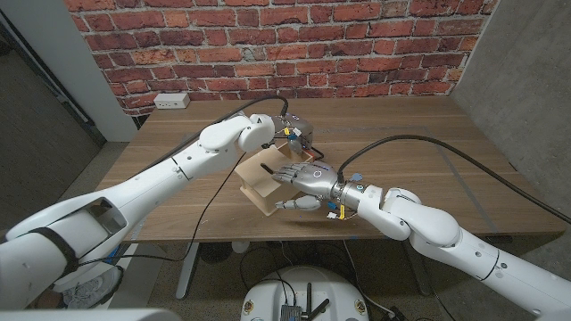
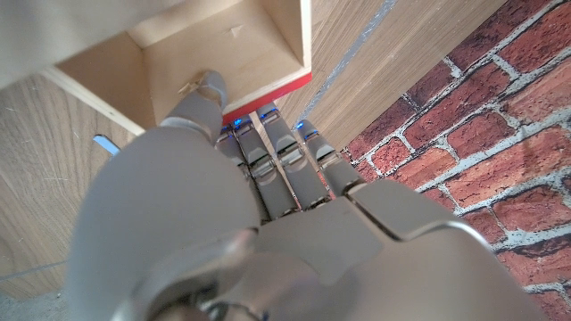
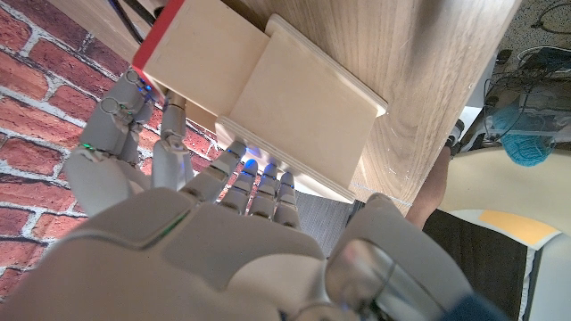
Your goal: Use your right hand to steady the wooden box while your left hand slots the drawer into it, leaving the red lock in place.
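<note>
Here the left robot hand [image 1: 299, 134] grips the drawer [image 2: 214, 53] while the right robot hand [image 1: 305, 178] is open against the wooden box [image 1: 259, 183].

We see even, soft indoor light on the table [image 1: 428, 134] with faint shadows toward six o'clock, while both wrist views blur the near left hand [image 2: 223, 223] and right hand [image 3: 214, 241].
</note>
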Controlling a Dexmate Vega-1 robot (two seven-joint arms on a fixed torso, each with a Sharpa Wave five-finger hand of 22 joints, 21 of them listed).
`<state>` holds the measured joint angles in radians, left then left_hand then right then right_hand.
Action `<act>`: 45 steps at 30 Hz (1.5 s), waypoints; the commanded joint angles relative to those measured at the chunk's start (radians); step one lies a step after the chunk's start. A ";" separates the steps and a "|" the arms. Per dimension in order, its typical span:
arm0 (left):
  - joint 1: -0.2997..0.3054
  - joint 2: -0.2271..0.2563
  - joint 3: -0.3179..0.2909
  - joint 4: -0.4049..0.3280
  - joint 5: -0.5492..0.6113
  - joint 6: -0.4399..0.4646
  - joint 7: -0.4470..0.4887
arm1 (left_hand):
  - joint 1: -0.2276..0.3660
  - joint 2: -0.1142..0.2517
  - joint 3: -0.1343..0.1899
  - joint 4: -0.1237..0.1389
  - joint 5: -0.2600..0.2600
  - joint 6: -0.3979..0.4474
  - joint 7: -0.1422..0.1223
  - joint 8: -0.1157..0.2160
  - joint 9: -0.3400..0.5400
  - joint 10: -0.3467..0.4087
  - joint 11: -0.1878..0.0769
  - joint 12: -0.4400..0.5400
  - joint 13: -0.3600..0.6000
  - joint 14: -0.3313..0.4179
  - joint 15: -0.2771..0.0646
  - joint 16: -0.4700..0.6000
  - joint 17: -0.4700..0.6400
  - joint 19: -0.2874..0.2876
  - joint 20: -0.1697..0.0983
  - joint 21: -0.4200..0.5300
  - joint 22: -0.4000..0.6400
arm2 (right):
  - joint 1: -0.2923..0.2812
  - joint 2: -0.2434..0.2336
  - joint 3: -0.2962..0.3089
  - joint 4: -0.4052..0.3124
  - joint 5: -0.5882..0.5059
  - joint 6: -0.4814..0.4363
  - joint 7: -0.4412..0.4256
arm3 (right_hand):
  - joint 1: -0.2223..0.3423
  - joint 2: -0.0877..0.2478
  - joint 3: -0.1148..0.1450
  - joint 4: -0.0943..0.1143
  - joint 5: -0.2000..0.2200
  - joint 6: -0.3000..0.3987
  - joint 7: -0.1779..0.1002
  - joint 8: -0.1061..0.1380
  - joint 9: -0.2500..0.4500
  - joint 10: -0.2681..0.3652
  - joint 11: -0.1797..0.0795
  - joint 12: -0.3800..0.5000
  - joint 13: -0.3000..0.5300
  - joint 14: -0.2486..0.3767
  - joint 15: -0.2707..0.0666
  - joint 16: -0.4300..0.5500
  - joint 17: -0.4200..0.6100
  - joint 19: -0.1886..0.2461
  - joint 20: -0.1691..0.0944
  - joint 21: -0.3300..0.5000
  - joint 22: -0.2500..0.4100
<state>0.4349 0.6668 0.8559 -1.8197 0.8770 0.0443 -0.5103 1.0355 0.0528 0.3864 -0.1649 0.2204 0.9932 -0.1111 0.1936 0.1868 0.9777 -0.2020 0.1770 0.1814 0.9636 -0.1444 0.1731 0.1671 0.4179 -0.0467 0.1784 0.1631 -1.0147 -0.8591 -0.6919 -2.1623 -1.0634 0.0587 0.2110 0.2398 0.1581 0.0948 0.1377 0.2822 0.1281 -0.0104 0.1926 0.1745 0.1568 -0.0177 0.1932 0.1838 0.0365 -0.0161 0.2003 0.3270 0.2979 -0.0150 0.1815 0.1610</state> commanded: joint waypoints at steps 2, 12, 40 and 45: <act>-0.007 0.011 -0.006 -0.004 -0.009 -0.011 -0.020 | -0.031 -0.038 0.004 0.004 -0.005 -0.045 0.001 -0.008 -0.002 -0.045 -0.001 -0.002 0.002 -0.033 -0.089 -0.003 -0.001 -0.002 -0.153 0.004 0.001 | 0.004 0.005 -0.002 0.007 0.011 -0.004 -0.002 | 0.006 0.009 -0.001 0.006 0.007 0.008 -0.001 0.006 0.006 0.008 0.001 0.004 0.006 0.012 0.001 0.007 0.002 0.007 -0.002 0.005 0.005; -0.019 0.016 -0.004 -0.006 -0.019 -0.029 -0.052 | -0.089 -0.089 -0.007 0.007 -0.010 -0.141 0.007 -0.015 0.002 -0.115 -0.004 -0.005 0.001 -0.087 -0.083 -0.006 -0.003 0.010 -0.154 0.005 0.001 | -0.001 0.006 -0.004 0.005 0.017 -0.012 -0.005 | 0.006 0.009 -0.001 0.006 0.007 0.008 -0.001 0.006 0.006 0.008 0.001 0.004 0.006 0.012 0.001 0.007 0.002 0.007 -0.002 0.005 0.005; -0.059 0.000 0.009 0.013 -0.015 -0.077 -0.090 | -0.155 -0.146 -0.057 0.015 -0.022 -0.360 0.041 -0.013 0.002 -0.348 0.041 -0.003 0.001 -0.303 -0.041 -0.008 -0.002 -0.027 -0.136 -0.004 0.001 | -0.005 -0.005 0.002 0.000 0.034 -0.013 -0.005 | 0.006 0.009 -0.001 0.006 0.007 0.008 -0.001 0.006 0.006 0.008 0.001 0.004 0.006 0.012 0.001 0.007 0.002 0.007 -0.002 0.005 0.005; -0.071 -0.007 0.011 0.027 -0.016 -0.092 -0.086 | -0.155 -0.134 -0.055 0.017 -0.020 -0.334 0.040 0.001 0.002 -0.348 0.040 0.000 0.001 -0.309 -0.040 -0.003 -0.002 -0.035 -0.135 -0.004 0.001 | -0.003 -0.008 0.005 0.001 0.039 -0.009 -0.006 | 0.006 0.009 -0.001 0.006 0.007 0.008 -0.001 0.006 0.006 0.008 0.001 0.004 0.006 0.012 0.001 0.007 0.002 0.007 -0.002 0.005 0.005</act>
<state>0.3864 0.6713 0.8604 -1.8148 0.8589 -0.0204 -0.5931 0.8857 -0.0878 0.3336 -0.1492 0.1994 0.6387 -0.0723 0.1818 0.1859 0.6304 -0.1606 0.1692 0.1816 0.6622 -0.0643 0.1664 0.1609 0.3895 -0.0430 0.1784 0.1632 -1.0212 -0.8613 -0.6917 -2.1603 -1.0343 0.0443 0.1998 0.2399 0.1581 0.0948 0.1377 0.2822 0.1281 -0.0103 0.1926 0.1741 0.1568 -0.0178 0.1932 0.1841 0.0365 -0.0161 0.2002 0.3270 0.2938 -0.0157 0.1815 0.1602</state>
